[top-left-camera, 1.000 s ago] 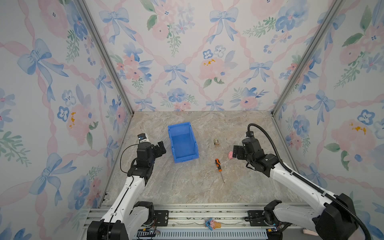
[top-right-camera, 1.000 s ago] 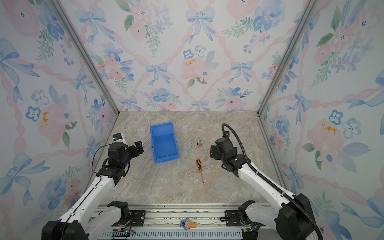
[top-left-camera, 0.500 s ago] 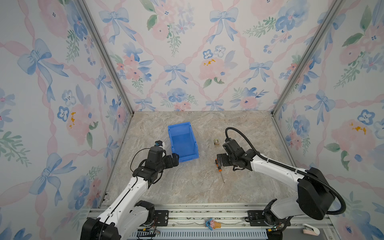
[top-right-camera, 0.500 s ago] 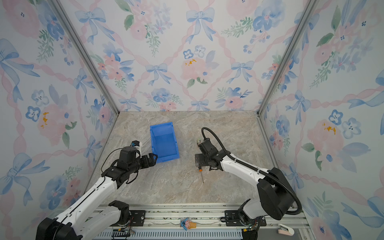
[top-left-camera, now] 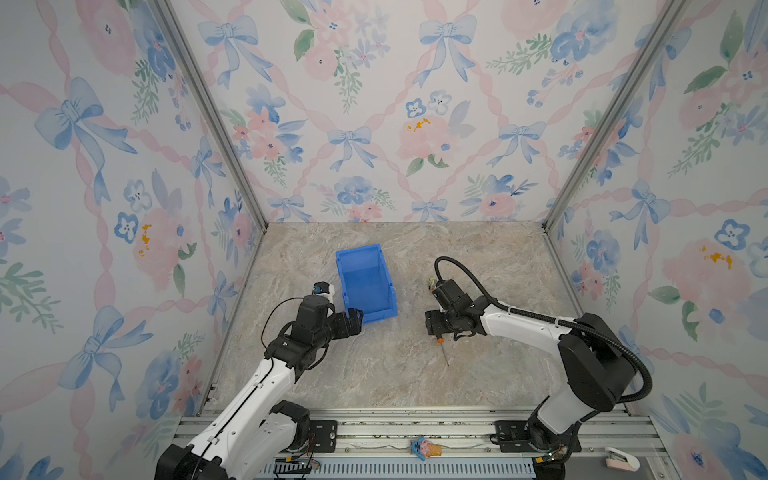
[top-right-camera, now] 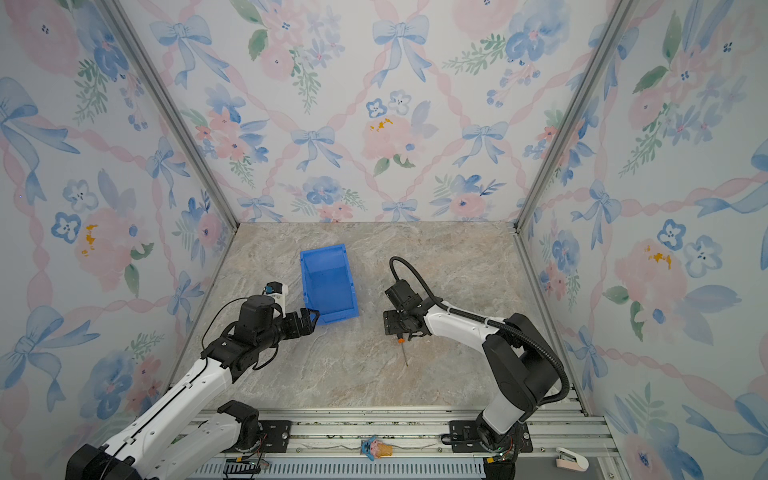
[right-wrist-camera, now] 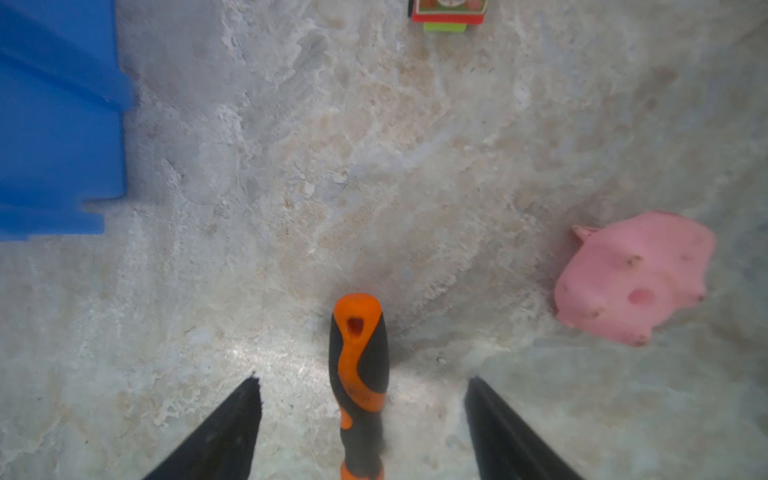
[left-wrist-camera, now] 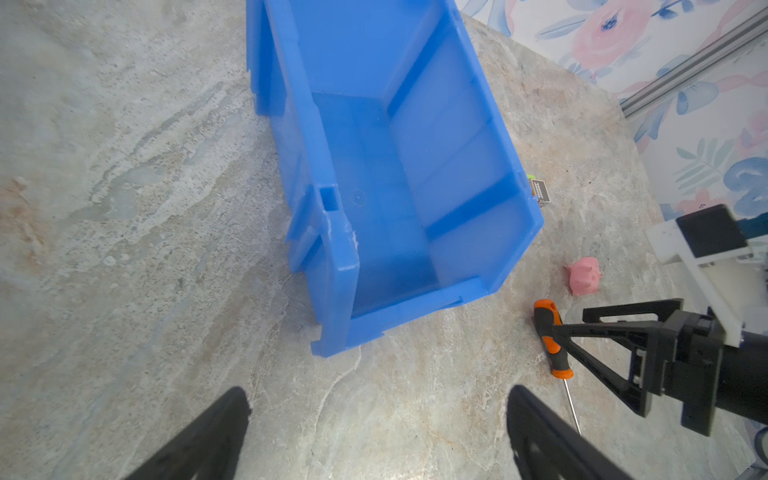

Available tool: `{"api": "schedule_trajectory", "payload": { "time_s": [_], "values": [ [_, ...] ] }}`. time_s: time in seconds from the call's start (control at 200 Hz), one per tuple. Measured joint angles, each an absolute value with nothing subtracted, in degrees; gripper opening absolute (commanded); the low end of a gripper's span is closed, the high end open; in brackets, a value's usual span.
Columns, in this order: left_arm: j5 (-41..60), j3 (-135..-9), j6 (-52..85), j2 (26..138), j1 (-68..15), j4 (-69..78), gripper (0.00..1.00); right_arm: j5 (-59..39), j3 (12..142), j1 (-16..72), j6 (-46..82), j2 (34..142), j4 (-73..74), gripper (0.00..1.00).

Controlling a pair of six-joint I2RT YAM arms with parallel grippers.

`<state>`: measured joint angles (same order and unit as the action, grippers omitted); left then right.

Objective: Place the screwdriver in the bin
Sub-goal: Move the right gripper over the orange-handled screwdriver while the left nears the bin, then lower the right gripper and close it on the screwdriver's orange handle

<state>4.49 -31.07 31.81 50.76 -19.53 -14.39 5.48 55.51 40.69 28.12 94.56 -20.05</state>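
Our left gripper [top-left-camera: 358, 318] hangs spread and empty at the bin's [top-left-camera: 358, 249] low front corner. Right of the bin, the screwdriver [right-wrist-camera: 359, 374] lies flat on the table [top-left-camera: 374, 374]. Our right gripper [right-wrist-camera: 363, 380] straddles its handle, jaws apart and not touching it. We judge the screwdriver light and stiff. The rubbery handle should grip best, while the thin shaft would slip.

One blue bin [top-left-camera: 365, 286], one orange-and-black screwdriver [right-wrist-camera: 359, 374], one pink pig toy [right-wrist-camera: 631, 278], one small red-and-green box [right-wrist-camera: 446, 12], and two robot arms, left [top-left-camera: 257, 390] and right [top-left-camera: 523, 326].
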Motion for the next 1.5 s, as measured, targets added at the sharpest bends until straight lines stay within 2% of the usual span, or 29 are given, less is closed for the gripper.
{"api": "schedule_trajectory", "payload": {
  "time_s": [0.87,1.15,1.5],
  "values": [
    [3.84,-30.98,32.03,51.03,-19.53,-14.52,0.98,5.65,56.84,40.95,27.79,100.53,-17.06,0.37],
    [3.42,-30.98,32.01,51.59,-19.53,-14.55,0.98,6.24,56.84,41.04,27.68,100.53,-16.93,0.17],
    [1.78,-30.98,31.97,51.96,-19.53,-14.55,0.98,8.49,57.01,42.96,26.26,98.08,-19.42,0.02]
  ]
}}
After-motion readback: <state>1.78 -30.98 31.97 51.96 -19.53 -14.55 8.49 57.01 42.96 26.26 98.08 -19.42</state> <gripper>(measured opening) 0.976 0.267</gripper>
